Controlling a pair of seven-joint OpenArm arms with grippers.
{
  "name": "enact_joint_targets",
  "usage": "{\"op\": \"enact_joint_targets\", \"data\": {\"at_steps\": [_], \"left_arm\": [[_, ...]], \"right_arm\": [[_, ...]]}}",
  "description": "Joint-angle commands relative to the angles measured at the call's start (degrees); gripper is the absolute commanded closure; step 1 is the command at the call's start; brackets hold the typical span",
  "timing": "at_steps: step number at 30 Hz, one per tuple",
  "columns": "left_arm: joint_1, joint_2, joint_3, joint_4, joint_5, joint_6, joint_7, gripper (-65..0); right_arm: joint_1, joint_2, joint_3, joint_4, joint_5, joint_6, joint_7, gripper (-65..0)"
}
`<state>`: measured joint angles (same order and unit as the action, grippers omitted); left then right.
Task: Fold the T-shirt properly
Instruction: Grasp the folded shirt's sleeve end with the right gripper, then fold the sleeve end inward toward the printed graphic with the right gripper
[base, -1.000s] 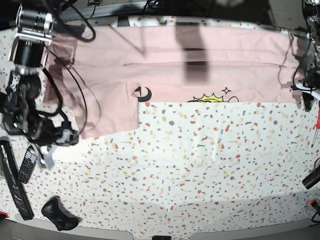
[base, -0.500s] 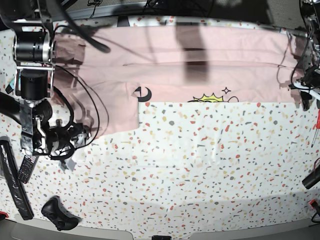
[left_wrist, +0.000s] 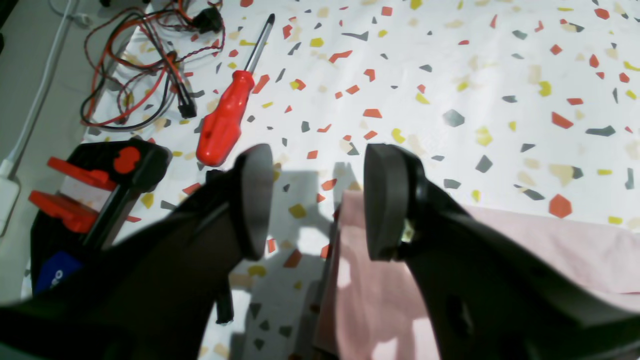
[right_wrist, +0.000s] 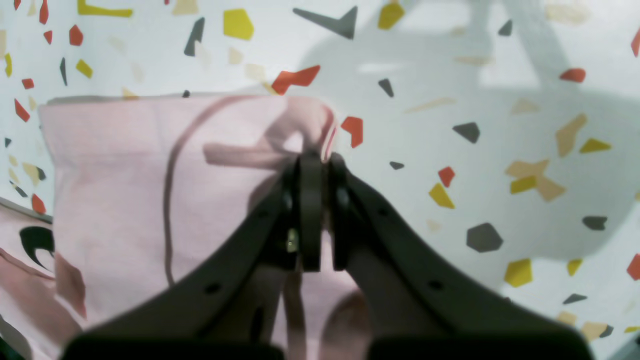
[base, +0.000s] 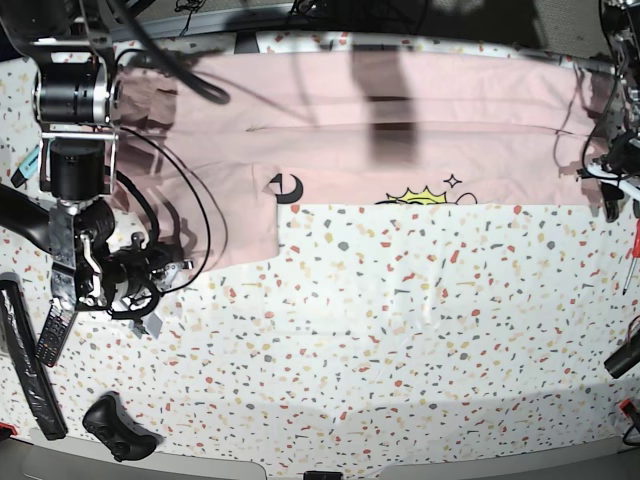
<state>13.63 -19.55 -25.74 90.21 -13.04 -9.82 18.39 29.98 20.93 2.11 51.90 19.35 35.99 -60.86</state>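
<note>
The pale pink T-shirt (base: 400, 130) lies spread across the far side of the table, with a black crescent moon and a yellow print (base: 425, 197) at its near fold. My right gripper (right_wrist: 315, 160) is shut on the corner of a hanging pink flap (right_wrist: 150, 175), and the fabric puckers at its tips. In the base view this gripper (base: 172, 268) sits at the flap's lower-left corner. My left gripper (left_wrist: 317, 200) stands open well above the table at the shirt's right edge (left_wrist: 550, 240). One finger is over the cloth, the other over bare table.
A red screwdriver (left_wrist: 225, 115), tangled wires (left_wrist: 140, 65) and a black-and-red clamp (left_wrist: 100, 190) lie beside my left gripper. Near the left front edge are a remote (base: 50, 335), a black bar (base: 25, 365) and a game controller (base: 120, 428).
My right arm moved down to the flap's lower-left corner, and its gripper closed on the fabric. The left arm and the shirt's lay are unchanged.
</note>
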Motion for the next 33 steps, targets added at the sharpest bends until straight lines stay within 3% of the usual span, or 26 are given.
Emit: {"op": "enact_joint_targets", "data": {"at_steps": [1, 9, 15, 23, 33], "left_arm": [[-0.46, -0.96, -0.42, 1.01, 0.00, 0.11, -1.33, -27.7], [-0.44, -0.96, -0.42, 1.01, 0.00, 0.04, -1.31, -27.7], [-0.42, -0.96, -0.42, 1.01, 0.00, 0.04, -1.29, -27.7], [-0.33, -0.94, -0.42, 1.01, 0.00, 0.04, -1.27, -27.7], [-0.28, -0.94, -0.42, 1.01, -0.02, 0.04, -0.02, -27.7]], "right_arm": [[1.75, 0.70, 0.11, 1.36, -0.15, 1.05, 0.63, 0.0], [-2.67, 0.76, 0.11, 17.27, 3.65, 1.14, -2.58, 0.0], [-15.65, 0.48, 0.11, 39.06, 5.44, 1.07, -3.08, 0.0], [-33.33, 0.48, 0.11, 58.93, 12.72, 0.79, -3.06, 0.0], [-45.16, 0.48, 0.11, 67.95, 13.75, 0.22, -2.49, 0.0]]}}
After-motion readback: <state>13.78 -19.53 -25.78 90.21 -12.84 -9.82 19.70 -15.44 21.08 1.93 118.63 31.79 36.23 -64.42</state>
